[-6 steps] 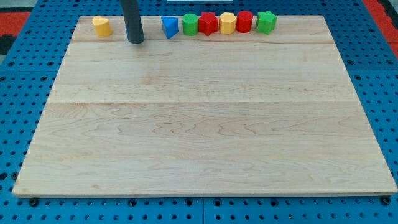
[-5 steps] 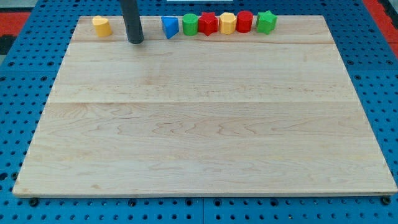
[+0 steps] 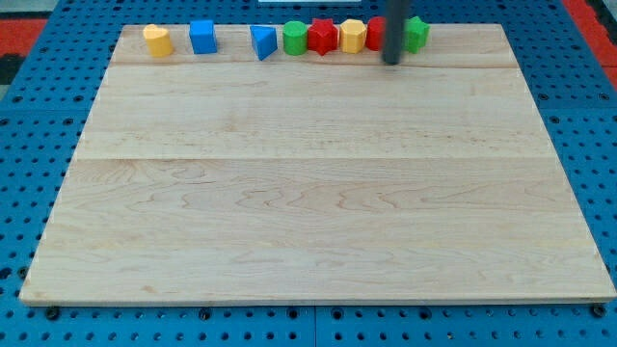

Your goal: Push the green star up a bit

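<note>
Green star (image 3: pixel 415 34) (axis unclear) beside my tip (image 3: pixel 391 60)

A pale, light-grained wooden board, the counter (image 3: pixel 308 193), lies on a blue perforated metal base plate (image 3: pixel 29 116) dotted with rows of holes, with a red patch (image 3: pixel 593 19) at the view's top right, under even light.

The pale wooden table (image 3: pixel 318 193) lay on a blue pegboard (image 3: pixel 29 145). Along its top edge, from the view's left, sat a yellow block (image 3: pixel 157 40), a blue cube (image 3: pixel 202 37), a blue triangle (image 3: pixel 262 41), a green block (image 3: pixel 294 39), a red star (image 3: pixel 323 37), a yellow hexagon (image 3: pixel 353 36), a red block (image 3: pixel 375 34) partly hidden, and a green star (image 3: pixel 416 34).
</note>
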`<state>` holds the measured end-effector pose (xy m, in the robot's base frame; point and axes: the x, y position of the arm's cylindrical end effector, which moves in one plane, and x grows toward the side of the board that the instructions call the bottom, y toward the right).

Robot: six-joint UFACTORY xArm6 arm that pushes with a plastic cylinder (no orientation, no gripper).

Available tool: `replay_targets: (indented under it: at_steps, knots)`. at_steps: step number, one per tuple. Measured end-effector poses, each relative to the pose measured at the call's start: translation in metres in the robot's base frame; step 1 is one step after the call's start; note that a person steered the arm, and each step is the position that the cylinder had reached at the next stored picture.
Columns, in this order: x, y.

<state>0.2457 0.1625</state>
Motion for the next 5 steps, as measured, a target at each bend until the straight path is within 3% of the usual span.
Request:
replay_targets:
  at_steps: [1,3,5]
  knots:
    - [-0.053,0.041]
    - [-0.054,0.038]
    - [-0.054,0.098]
